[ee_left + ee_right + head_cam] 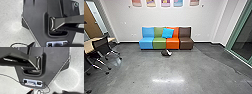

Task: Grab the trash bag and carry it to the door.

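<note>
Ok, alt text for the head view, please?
Blue, green, orange and brown seats in a row against a white wall, a blue cushion on them. On the floor in front lies a small black-and-white thing; black chairs stand by a table at left.

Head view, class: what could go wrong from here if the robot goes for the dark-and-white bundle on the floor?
The dark-and-white bundle lies just in front of the green seat and orange seat, so a reaching arm might bump them.

The mesh-backed chair spreads its legs across the floor; a wide turn could catch them.
</note>
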